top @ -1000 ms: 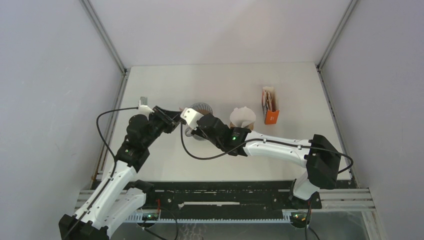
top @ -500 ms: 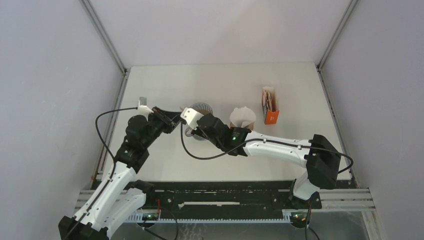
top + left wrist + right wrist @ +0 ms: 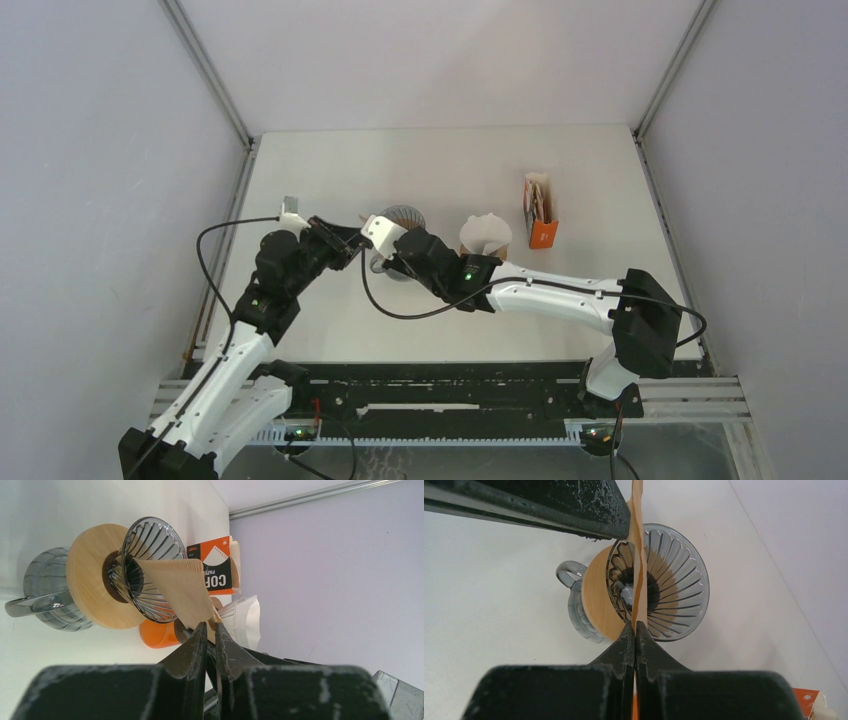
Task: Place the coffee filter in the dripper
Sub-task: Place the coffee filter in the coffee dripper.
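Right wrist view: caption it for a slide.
The right gripper pinches the brown coffee filter edge-on above the glass dripper.

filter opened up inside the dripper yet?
No, the filter is a flat, unopened sheet pinched edge-on in the right gripper at the dripper.

The left arm (image 3: 262, 300) sits about where it did a second ago. The white plug (image 3: 291, 212) on its wrist lies about as far from the near edge as before. The left gripper (image 3: 352, 243) stands about as close to the dripper (image 3: 402, 217) as before. The black cable (image 3: 215, 235) looping out from that wrist arches about as high on the left as before.
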Controlling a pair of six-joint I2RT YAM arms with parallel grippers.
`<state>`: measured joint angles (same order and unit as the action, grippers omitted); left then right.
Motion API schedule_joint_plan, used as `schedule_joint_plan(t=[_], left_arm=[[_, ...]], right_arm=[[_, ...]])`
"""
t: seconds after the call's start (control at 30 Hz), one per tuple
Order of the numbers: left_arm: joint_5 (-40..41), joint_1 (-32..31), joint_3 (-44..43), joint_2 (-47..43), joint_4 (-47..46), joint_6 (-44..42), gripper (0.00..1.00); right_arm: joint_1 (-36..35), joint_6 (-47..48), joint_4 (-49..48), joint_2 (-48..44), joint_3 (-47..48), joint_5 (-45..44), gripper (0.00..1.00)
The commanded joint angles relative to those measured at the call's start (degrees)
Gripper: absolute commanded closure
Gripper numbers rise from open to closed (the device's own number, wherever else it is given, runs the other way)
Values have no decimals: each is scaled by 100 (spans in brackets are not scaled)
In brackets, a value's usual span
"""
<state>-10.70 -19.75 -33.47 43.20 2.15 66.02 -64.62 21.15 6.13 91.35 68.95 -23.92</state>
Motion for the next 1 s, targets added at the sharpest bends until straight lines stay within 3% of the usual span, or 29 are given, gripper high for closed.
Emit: schedule_joint_plan(t=[0.0,0.7,0.97], left_arm=[[-23,8,5,-23,-82,-81,85],[76,6,-204,-50,-126,-24,82],[52,13,-186,-65,-206,17,99]], right_arm=[[-8,-58,-226,-58,92,-73,100],[-40,-49,-191,-45,90,-58,100],[-55,-41,-189,-61,92,-38,100]])
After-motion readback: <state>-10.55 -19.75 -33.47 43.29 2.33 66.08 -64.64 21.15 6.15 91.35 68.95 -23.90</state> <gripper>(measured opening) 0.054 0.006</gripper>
